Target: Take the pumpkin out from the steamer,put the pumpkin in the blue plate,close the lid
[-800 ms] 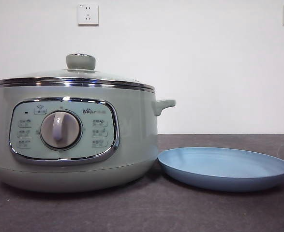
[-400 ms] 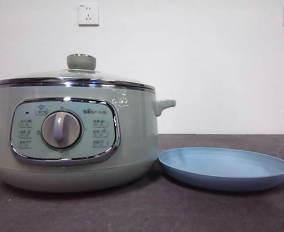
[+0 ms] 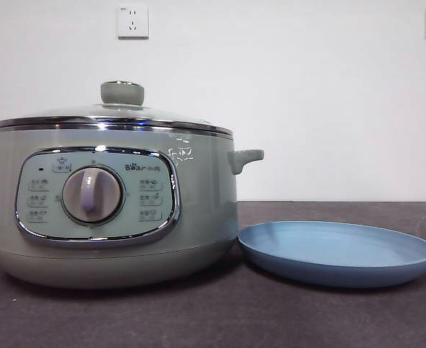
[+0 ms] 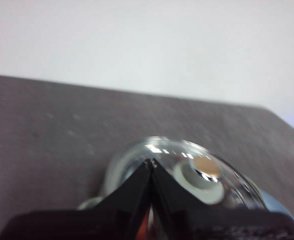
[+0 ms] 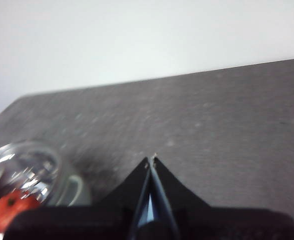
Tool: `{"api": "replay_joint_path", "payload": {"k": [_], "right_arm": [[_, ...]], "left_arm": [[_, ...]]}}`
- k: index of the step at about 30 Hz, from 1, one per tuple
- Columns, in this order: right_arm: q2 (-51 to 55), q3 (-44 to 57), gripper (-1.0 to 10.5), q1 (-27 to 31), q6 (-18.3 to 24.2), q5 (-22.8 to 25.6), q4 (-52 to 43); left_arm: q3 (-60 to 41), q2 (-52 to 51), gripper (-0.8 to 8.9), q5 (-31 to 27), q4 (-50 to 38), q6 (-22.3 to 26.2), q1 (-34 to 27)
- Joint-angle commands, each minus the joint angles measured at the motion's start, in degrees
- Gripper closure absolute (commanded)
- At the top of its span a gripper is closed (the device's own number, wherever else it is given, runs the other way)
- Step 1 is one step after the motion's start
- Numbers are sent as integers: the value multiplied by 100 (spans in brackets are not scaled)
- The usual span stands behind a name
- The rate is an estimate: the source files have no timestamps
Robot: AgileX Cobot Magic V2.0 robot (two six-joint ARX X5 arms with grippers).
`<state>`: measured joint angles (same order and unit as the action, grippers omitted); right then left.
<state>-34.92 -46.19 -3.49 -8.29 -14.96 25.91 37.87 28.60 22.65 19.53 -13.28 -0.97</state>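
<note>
We are looking level across a dark table [image 3: 213, 319] at the steamer [image 3: 111, 210], which is standing on the left side with its dial panel facing us. The lid [image 3: 115, 114] is sitting closed on the chrome rim, its pale green knob [image 3: 122, 93] pointing straight up. The blue plate [image 3: 336, 251] is lying flat to the right of the steamer, its left edge just beside the pot's base; we cannot tell whether they are touching. Nothing is lying on the plate. Two wall sockets [image 3: 132, 21] are showing on the white wall behind.

No arm is reaching into the front view. In the left wrist view, the left gripper [image 4: 152, 162] is hanging above the steamer with its two black jaws pressed together at the tips and gripping nothing; the glass lid and its knob are showing just past the tips. In the right wrist view, the right gripper [image 5: 152, 160] is likewise holding its jaws together and empty, with the blue plate showing behind its fingers to the right of the pot.

The pumpkin [image 5: 10, 207] is sitting inside the steamer: we are seeing it as an orange-red shape through the glass lid in the right wrist view, blurred. From the front it is hidden by the pot's wall.
</note>
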Motion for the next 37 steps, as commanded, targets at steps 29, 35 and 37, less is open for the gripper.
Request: {"api": "replay_joint_path", "payload": {"k": [29, 35, 37], "right_arm": [[-1945, -1281, 348, -11, 1161, -2074, 1292], [-1945, -1281, 348, -11, 1161, -2074, 1318], [-1945, -1281, 348, -11, 1161, -2074, 1329]], "left_arm": [[2129, 2962, 342, 101, 1104, 1025, 1631], [2793, 3860, 342, -1073, 1360, 1506, 2424], [2885, 4094, 342, -1276, 1355, 1556, 2577]]}}
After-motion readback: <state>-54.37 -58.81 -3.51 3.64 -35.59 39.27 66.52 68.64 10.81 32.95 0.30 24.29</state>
